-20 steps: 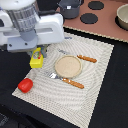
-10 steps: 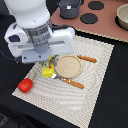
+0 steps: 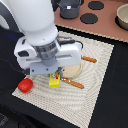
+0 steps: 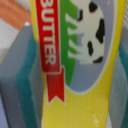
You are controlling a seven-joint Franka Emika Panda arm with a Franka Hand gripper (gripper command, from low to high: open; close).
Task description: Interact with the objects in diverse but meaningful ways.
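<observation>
**A:** Gripper status?

**B:** Gripper [image 3: 55, 76] is holding the yellow butter block [image 3: 54, 81]. In the wrist view the block [image 4: 80, 65] fills the frame, with a grey finger pad [image 4: 17, 75] up against one long side and a second pad at the opposite edge. So the jaws are closed onto it, only as wide as the block. Label reads "BUTTER" on a red ribbon, with a cow graphic.

**A:** Where's the block?

**B:** At the striped placemat [image 3: 95, 75], near its edge on the exterior view's left. Can't tell whether it's lifted or touching the mat.

**A:** Counts?

**B:** One butter block. One red tomato [image 3: 25, 85], at the mat's edge, near the block but apart from it. One pale round plate [image 3: 73, 70], mostly hidden by the arm. Two brown-handled utensils: one [image 3: 89, 59] just beyond the plate, one [image 3: 74, 83] just in front of it. One dark grey pot [image 3: 69, 7] on the brown counter [image 3: 107, 27]. Two black discs [image 3: 89, 18] on that counter. One pale bowl [image 3: 123, 17] at the frame edge.
</observation>
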